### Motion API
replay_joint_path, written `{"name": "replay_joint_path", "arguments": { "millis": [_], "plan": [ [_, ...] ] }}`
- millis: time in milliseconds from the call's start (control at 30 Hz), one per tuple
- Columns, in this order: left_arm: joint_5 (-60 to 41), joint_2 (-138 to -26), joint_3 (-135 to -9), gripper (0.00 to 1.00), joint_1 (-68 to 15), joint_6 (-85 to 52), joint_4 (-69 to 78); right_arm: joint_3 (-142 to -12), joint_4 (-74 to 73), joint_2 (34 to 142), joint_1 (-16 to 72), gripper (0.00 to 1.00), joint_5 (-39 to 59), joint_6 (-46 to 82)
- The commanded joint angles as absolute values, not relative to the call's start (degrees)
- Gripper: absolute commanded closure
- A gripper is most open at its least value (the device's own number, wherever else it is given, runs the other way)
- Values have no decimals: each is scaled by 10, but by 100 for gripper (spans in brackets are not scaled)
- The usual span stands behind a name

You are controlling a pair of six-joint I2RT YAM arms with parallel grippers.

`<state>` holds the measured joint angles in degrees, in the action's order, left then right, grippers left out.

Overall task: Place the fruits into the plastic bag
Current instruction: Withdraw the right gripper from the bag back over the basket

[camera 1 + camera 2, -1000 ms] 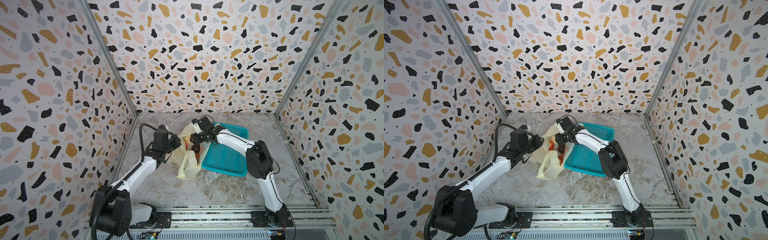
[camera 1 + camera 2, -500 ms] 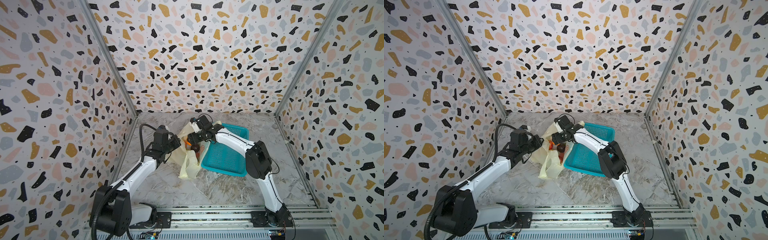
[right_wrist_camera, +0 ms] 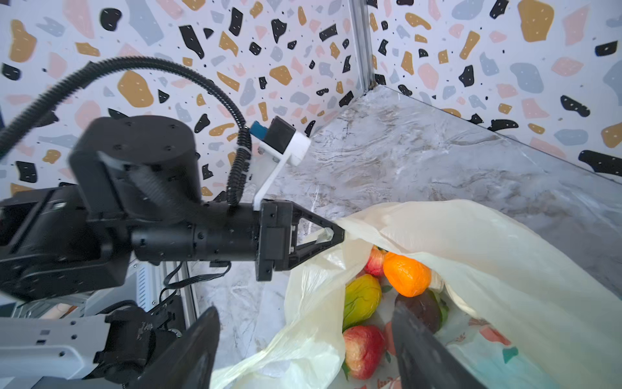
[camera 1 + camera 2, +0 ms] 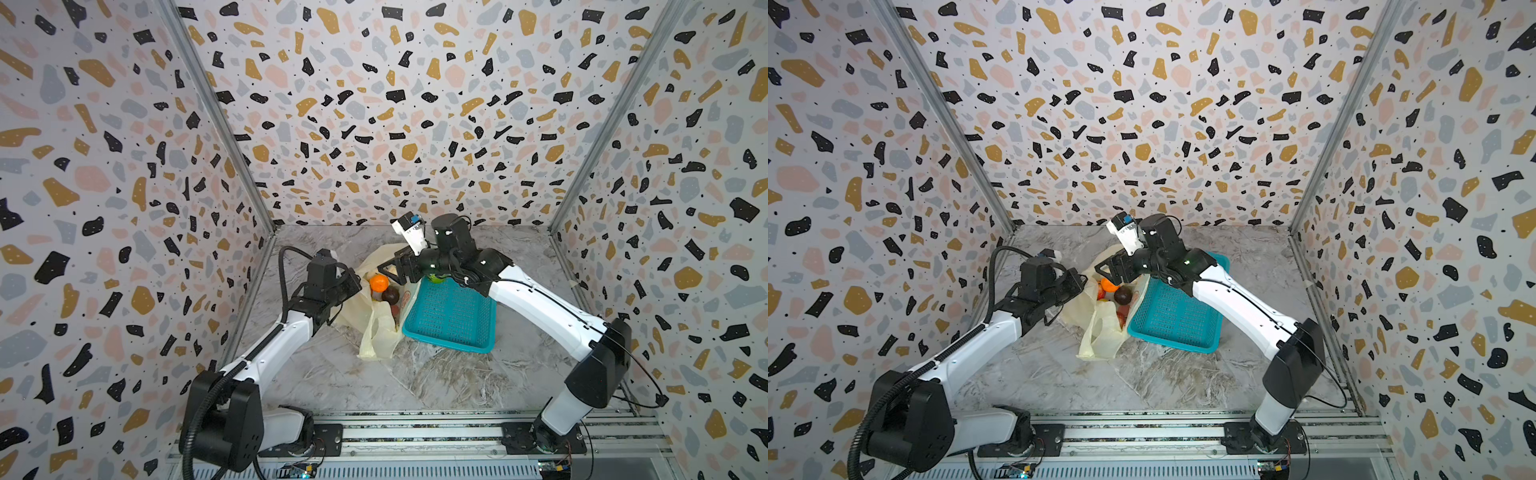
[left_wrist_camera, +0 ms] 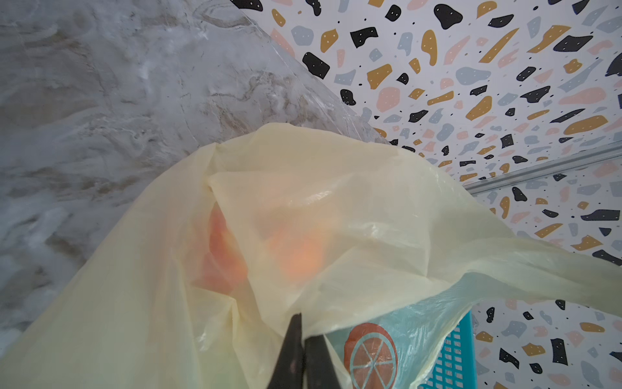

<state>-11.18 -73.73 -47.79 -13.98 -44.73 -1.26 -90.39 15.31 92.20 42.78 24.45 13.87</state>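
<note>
risk 1: thin crinkly pale-yellow plastic bag (image 3: 488,256) may slip out of the pinch, and the mouth would sag shut.
risk 2: right gripper (image 3: 304,308) fingers flank the rim, so a careless pull-out could snag the film and drag the bag.
risk 3: bag is slumped, so the round orange toy fruit (image 3: 407,274) near the mouth could roll out.
left gripper (image 3: 338,232): pressed together, pinching the bag rim and holding the mouth up.
right gripper: spread, empty, just above the mouth.
fruit vs gripper: orange, yellow-green mango (image 3: 361,299), dark brown-purple round fruit (image 3: 424,308) and red fruit (image 3: 363,350) lie inside, just beyond the right fingers.
leftover: small green fruit (image 4: 435,277) in a far corner of the teal mesh plastic basket (image 4: 453,316), under the right wrist.
bag place: marble counter (image 4: 415,374), toward the back edge, against the basket.
</note>
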Motion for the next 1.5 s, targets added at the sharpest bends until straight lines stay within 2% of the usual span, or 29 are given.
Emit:
{"name": "replay_joint_path", "arguments": {
  "millis": [0, 133, 267, 367, 467, 633, 933, 1100, 1233, 1467],
  "plan": [
    [-106, -742, -495, 100, -138, -446, -5, -848, 64, 847, 379, 20, 212, 175],
    [-106, -741, -493, 100, -139, -447, -4, -730, 1, 775, 290, 20, 117, 267],
    [-106, -742, -490, 100, -139, -449, -3, -628, -1, 748, 195, 20, 85, 362],
    [-107, -743, -491, 100, -138, -449, -1, -556, -32, 757, 144, 20, 122, 403],
    [-109, -744, -491, 100, -139, -449, -1, -536, -43, 797, 133, 21, 164, 394],
    [-112, -748, -490, 100, -139, -451, 0, -565, -54, 880, 145, 23, 242, 372],
    [-114, -752, -490, 100, -139, -449, 2, -692, 0, 1025, 189, 20, 257, 332],
    [-114, -754, -491, 100, -138, -447, 1, -784, 70, 1102, 199, 19, 236, 311],
    [-114, -755, -490, 100, -139, -447, 1, -822, 98, 1128, 212, 19, 181, 289],
    [-116, -762, -489, 100, -139, -447, 4, -875, 131, 1172, 222, 20, 142, 259]
  ]
}}
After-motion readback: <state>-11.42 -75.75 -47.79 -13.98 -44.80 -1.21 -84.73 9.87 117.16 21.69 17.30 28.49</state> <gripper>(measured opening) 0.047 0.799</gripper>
